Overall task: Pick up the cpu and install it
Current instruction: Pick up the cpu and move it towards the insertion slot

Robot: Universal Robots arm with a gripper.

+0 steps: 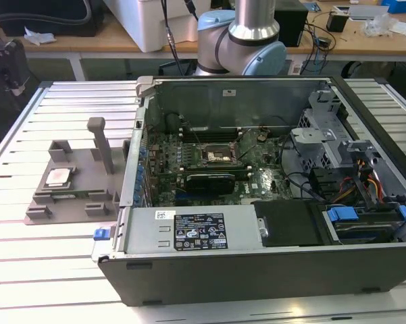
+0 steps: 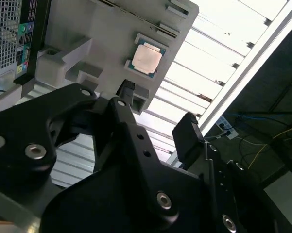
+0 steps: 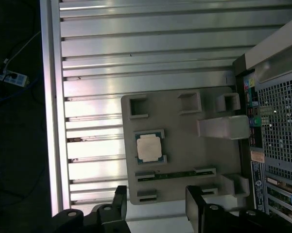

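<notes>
Open end effector (image 3: pixel 158 196), nothing held.
Fingers (image 2: pixel 127 92) wide apart, up clear of the cpu (image 3: pixel 149 147). Cpu flat in a square pocket of the grey tray (image 3: pixel 184 145), on the slatted desk (image 3: pixel 136 48), just beside the open computer case (image 1: pixel 257 270), on the exterior view's left of it.

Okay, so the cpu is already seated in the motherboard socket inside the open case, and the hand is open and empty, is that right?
Not quite. The cpu is not in the socket: it lies on the grey fixture tray outside the open case, as the first wrist view shows. The hand is open and empty, as you said.
</notes>
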